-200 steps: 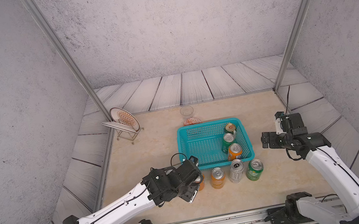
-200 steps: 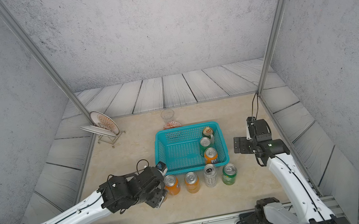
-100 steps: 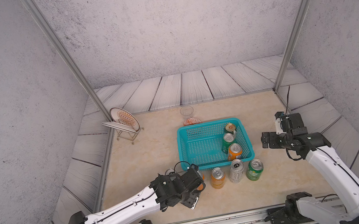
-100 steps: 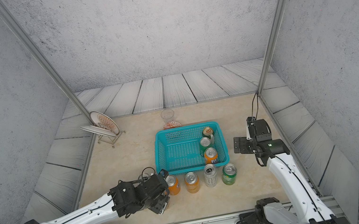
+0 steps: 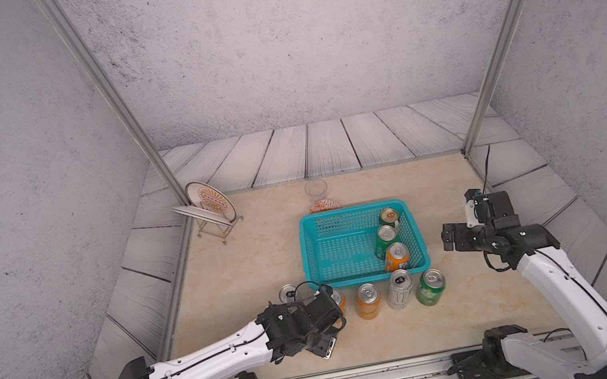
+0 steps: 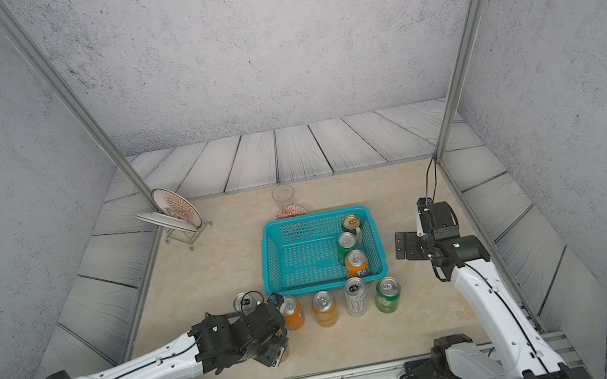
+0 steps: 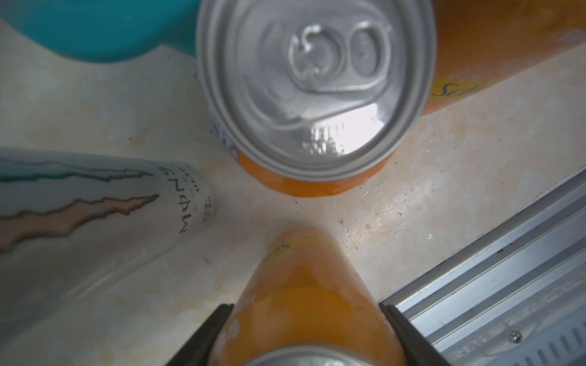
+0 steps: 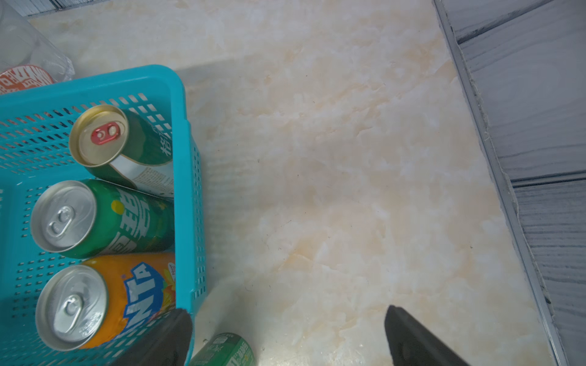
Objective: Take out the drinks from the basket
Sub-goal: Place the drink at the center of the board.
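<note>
My left gripper (image 7: 306, 309) is shut on an orange can (image 7: 301, 279), low over the table's front edge (image 5: 326, 347); in both top views the arm hides most of that can. Along the teal basket's (image 5: 314, 247) near side stand a silver-white can (image 5: 288, 294), two orange cans (image 5: 338, 300) (image 5: 368, 300), another silver-white can (image 5: 400, 289) and a green can (image 5: 431, 287). Inside the basket, by its right wall, are a gold-topped green can (image 8: 123, 142), a green can (image 8: 95, 218) and an orange can (image 8: 104, 304). My right gripper (image 8: 285, 320) is open and empty, just right of the basket (image 5: 451, 236).
A wire rack with plates (image 5: 210, 209) stands at the back left. A clear glass cup (image 5: 315, 191) with an orange pattern sits behind the basket. A metal rail (image 7: 491, 285) runs along the front edge, close to the held can.
My left arm has drawn back from the basket's near left corner toward the front edge and dropped lower, with the orange can in its grip. The right arm has not moved.
</note>
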`<state>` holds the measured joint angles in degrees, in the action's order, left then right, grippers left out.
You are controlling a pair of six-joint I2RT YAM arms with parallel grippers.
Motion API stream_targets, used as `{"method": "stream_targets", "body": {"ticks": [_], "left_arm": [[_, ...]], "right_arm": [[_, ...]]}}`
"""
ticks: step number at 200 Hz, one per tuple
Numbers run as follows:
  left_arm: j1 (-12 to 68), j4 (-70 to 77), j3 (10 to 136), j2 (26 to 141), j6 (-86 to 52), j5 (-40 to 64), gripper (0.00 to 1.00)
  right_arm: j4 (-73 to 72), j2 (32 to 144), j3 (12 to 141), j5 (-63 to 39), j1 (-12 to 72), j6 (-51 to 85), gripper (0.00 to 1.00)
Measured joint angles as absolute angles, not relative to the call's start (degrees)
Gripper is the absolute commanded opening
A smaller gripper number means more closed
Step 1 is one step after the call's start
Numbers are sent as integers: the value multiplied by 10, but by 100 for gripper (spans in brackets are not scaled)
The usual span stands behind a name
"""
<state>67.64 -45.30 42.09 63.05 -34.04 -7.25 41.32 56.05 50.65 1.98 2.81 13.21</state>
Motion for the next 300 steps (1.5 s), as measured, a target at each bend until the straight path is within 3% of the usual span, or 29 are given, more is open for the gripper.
{"method": "stream_targets", "body": {"ticks": [75, 195, 252, 300], "left_arm": [[677, -418, 407, 638, -350, -73, 71], [677, -438, 416, 631, -359, -84, 89], [677, -484, 487, 607, -350, -89, 100], [677, -525, 587, 605, -325, -110, 99]], "right_arm": [[413, 561, 507, 18, 28, 132, 99], [413, 562, 507, 17, 28, 132, 100], [413, 564, 507, 16, 28, 132, 100], [413, 564, 507, 16, 28, 132, 99]]}}
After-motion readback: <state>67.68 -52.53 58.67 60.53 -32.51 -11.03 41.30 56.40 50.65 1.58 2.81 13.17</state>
